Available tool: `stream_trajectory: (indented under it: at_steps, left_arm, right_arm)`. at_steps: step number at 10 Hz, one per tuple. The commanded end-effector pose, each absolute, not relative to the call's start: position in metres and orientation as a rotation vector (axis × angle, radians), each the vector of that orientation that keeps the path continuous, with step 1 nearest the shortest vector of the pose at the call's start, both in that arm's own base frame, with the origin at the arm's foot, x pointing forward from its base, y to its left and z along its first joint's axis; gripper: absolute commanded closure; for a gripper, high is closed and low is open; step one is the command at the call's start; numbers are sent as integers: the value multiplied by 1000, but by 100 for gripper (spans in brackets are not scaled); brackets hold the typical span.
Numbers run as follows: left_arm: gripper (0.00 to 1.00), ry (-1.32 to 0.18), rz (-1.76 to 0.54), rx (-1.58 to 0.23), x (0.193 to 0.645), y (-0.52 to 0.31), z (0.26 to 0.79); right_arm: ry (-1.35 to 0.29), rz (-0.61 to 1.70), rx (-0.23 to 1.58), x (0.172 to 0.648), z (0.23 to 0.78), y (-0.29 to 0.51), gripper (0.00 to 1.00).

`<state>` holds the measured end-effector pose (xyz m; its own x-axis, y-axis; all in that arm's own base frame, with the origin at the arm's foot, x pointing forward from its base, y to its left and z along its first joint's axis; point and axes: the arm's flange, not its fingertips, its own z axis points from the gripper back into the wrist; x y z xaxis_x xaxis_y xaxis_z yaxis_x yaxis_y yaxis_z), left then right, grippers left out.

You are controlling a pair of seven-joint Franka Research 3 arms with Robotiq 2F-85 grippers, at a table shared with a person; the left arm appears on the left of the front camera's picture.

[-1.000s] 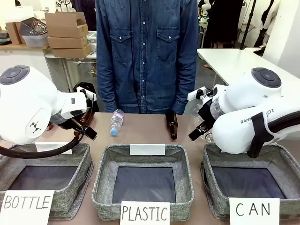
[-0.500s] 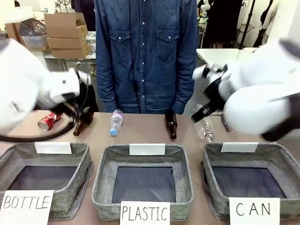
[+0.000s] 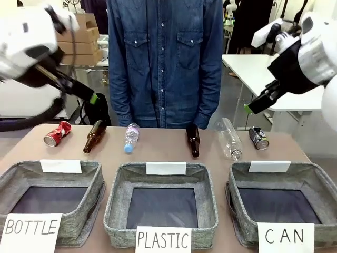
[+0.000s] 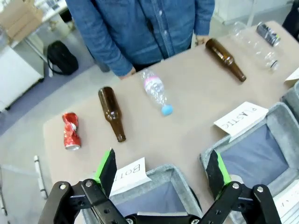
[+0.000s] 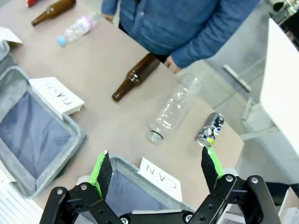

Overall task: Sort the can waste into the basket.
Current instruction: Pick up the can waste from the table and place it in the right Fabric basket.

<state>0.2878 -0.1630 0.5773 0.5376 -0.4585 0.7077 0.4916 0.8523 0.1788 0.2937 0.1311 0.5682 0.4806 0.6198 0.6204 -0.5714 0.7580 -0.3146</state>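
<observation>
Now right claw [image 5: 156, 170] is hovering released above the dark can [image 3: 258, 138], lying on its side just behind the basket [image 3: 316, 176]; left claw [image 4: 161, 170], also released, is nearer the red can [image 3: 57, 133]

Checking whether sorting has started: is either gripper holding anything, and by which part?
Nothing is held. The left gripper and right gripper are both open and empty, above the table; the red can and dark can lie on it.

White rounded arms [image 3: 23, 39], black cable [image 3: 21, 124]; left gripper [image 4: 161, 167], right gripper [image 5: 156, 165] black, green pads [image 4: 105, 169]; person [image 3: 158, 84]: blue denim shirt [image 3: 174, 42]
</observation>
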Motion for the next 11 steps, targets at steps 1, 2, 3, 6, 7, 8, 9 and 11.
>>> stream_trajectory:
  at_steps: [1,2,3,6,7,8,9,11]
  left_arm:
    - [0,-770,-564,-52,317,-160,550]
    - [0,-829,-565,-43,288,-163,577]
    - [0,-661,-715,-175,284,-157,579]
    - [0,-314,-634,-796,298,-56,580]
    - [0,-293,-493,-914,305,-26,567]
    - [0,-295,-369,-1044,310,2,552]
    - [0,-332,-256,-1157,310,21,536]
    - [0,-383,-36,-1408,313,72,485]
  right_arm:
    - [-780,720,-9,306,558,137,0]
    - [-785,727,-68,294,568,131,0]
    - [-810,665,120,295,568,125,0]
    - [-540,200,826,292,566,51,0]
    - [-508,130,988,285,560,28,0]
    - [-519,70,1097,277,554,8,0]
    - [-536,3,1178,269,546,-14,0]
    - [-547,-251,1255,262,511,-70,0]
